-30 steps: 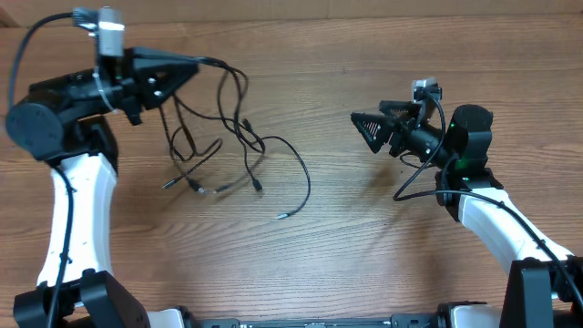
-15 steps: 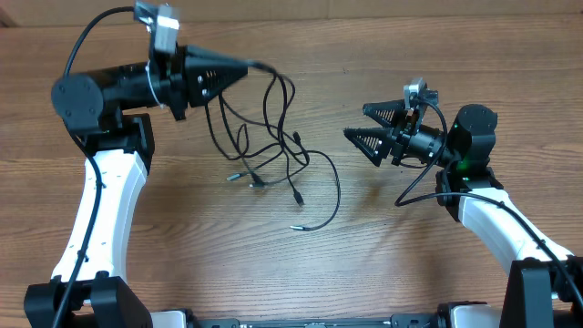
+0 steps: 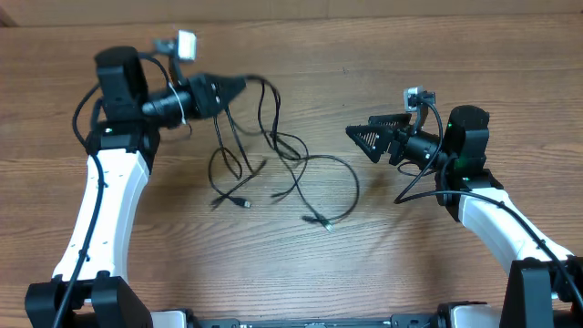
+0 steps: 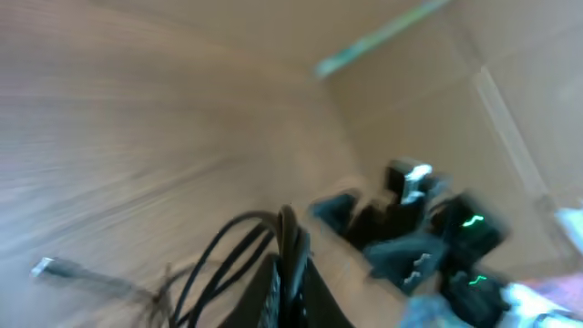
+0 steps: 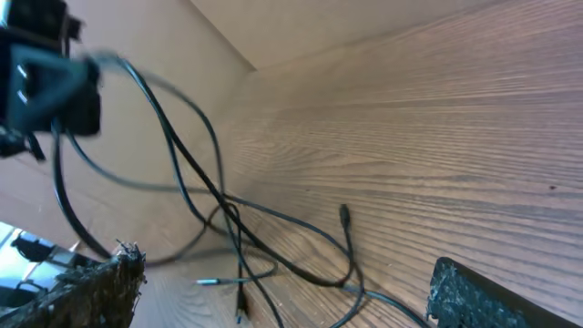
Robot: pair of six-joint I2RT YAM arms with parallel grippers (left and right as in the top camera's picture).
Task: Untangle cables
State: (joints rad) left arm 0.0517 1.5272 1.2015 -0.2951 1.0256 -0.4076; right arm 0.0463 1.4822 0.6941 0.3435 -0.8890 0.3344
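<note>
Tabletop (image 3: 301, 282) of brown wood grain fills the overhead view, with a pale wall (image 3: 383, 7) along its far edge. The left arm (image 3: 98, 214), white with black joints, rises from the near left corner and bends right at the far side. The right arm (image 3: 496, 223) comes up from the near right corner and points left toward the middle of the table.

The left gripper (image 3: 240, 84) is clamped tight on the cables (image 3: 284, 146), its narrow tip pointing right at the far left of the table. Its wrist view is badly blurred but shows several black strands bunched between the closed fingers (image 4: 273, 292). The right gripper (image 3: 357, 128) stands wide apart with nothing between its fingers, just right of the tangle and clear of it. In its wrist view the two fingers (image 5: 100, 292) sit at the near corners, with the cords lying across the wood beyond them.

The cables hang from the left gripper in loops and spread onto the middle of the table, between the two grippers. Strands cross one another near the centre of the tangle, and one wide loop curves out to the right and near side. One small plug (image 3: 244, 203) lies at the near left of the tangle and another plug (image 3: 321, 221) at the near right. The right wrist view shows a further plug (image 5: 344, 215) at the end of a strand beside that loop.
</note>
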